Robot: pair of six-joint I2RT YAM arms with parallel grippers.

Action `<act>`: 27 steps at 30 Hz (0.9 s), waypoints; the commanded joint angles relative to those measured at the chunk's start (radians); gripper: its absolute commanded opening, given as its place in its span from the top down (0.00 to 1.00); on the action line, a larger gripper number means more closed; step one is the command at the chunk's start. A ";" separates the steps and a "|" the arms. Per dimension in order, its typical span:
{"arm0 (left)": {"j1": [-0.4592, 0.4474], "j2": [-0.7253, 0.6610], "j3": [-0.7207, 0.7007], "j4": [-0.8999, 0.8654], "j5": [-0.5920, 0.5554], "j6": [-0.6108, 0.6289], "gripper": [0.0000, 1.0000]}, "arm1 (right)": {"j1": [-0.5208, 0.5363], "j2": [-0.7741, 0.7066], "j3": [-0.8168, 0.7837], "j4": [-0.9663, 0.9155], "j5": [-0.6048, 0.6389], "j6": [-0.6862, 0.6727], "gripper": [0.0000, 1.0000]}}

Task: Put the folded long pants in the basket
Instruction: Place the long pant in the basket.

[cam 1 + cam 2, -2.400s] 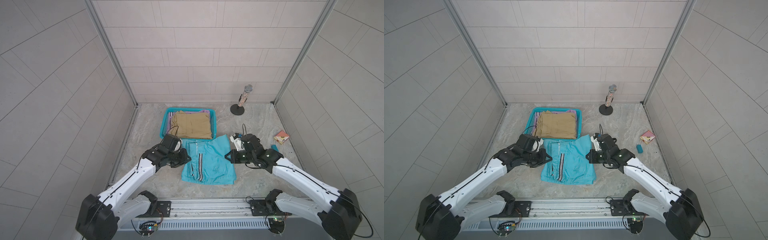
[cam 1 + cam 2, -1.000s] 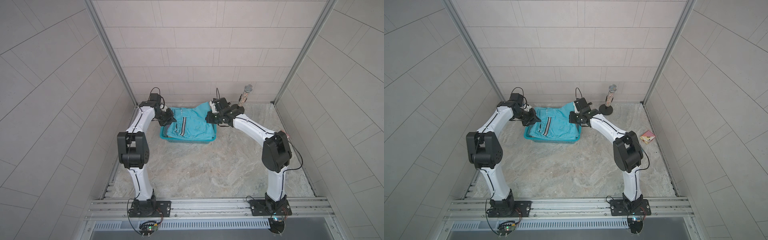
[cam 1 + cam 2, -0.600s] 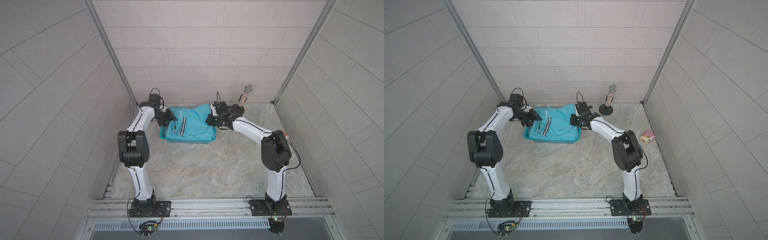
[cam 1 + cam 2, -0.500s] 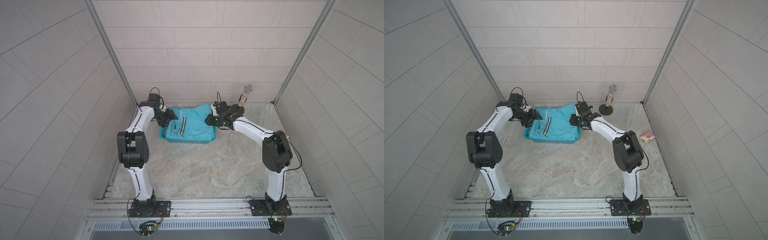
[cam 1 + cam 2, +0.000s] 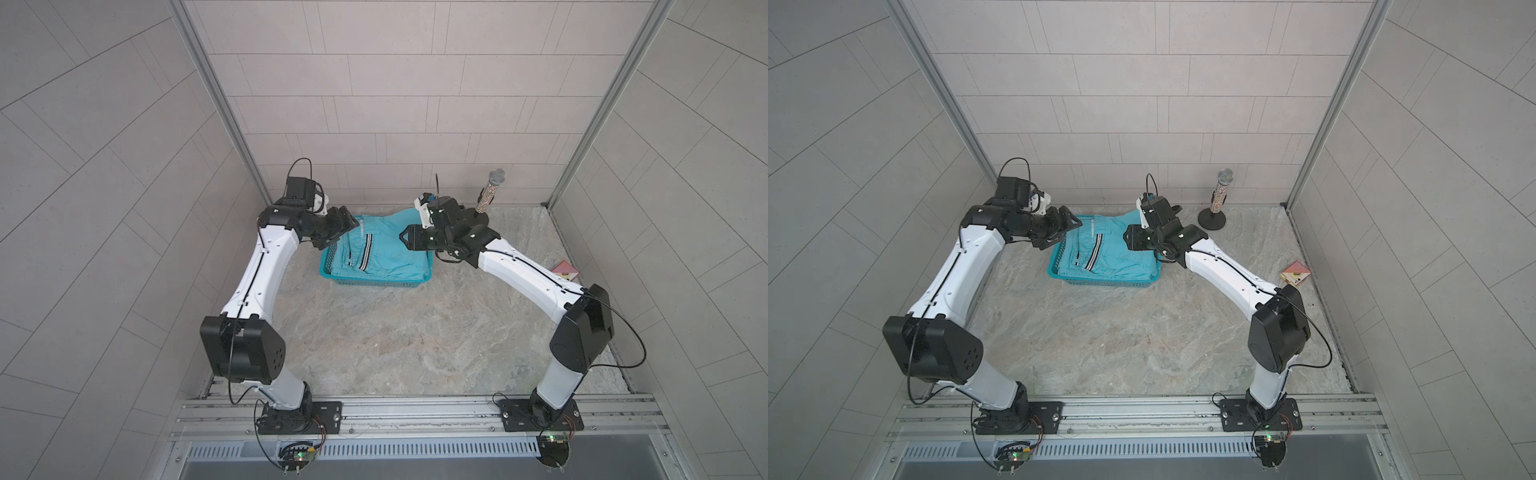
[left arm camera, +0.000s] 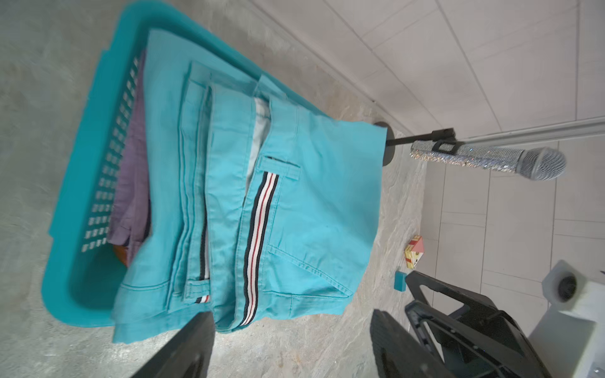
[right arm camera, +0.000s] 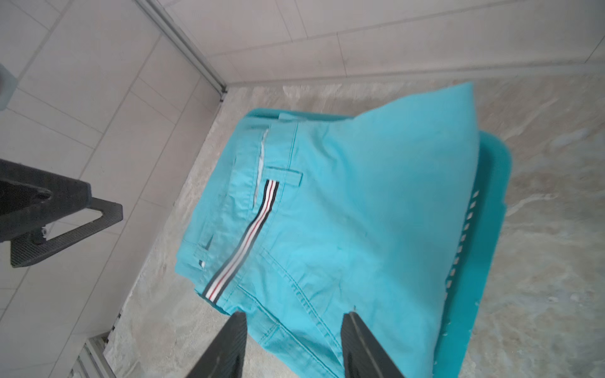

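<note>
- In both top views the turquoise pants [image 5: 384, 253] lie on top of the basket [image 5: 374, 285] at the far middle of the floor [image 5: 395, 340]. Their far right corner rides up over the far rim.
- The left gripper [image 5: 345, 230] hangs at the basket's far left corner and the right gripper [image 5: 404, 238] over the pants' right edge. A microphone [image 5: 492, 187] stands just right of that arm. Broad floor lies between the basket's near wall and the rail [image 5: 415, 409].
- Left wrist view: jaws wide apart, holding nothing. The pants stop short of the left rim, with lilac pants [image 6: 131, 170] beneath against the mesh wall.
- Right wrist view: fingers [image 7: 363, 347] stand apart, with cloth showing in the gap.
</note>
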 commanded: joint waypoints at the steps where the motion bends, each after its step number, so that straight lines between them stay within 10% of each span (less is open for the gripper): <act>1: -0.005 0.082 -0.125 0.120 0.015 -0.046 0.20 | 0.012 0.071 -0.058 -0.014 0.011 0.020 0.51; 13: -0.005 0.158 -0.165 0.138 0.052 -0.050 0.22 | 0.061 0.055 -0.147 -0.003 -0.029 0.071 0.56; 20: -0.009 0.099 0.078 0.084 0.002 -0.066 0.20 | 0.054 -0.076 0.045 -0.055 0.093 -0.003 0.49; 27: -0.009 0.324 0.329 0.007 0.004 -0.003 0.20 | -0.005 0.152 0.266 -0.060 0.155 -0.071 0.51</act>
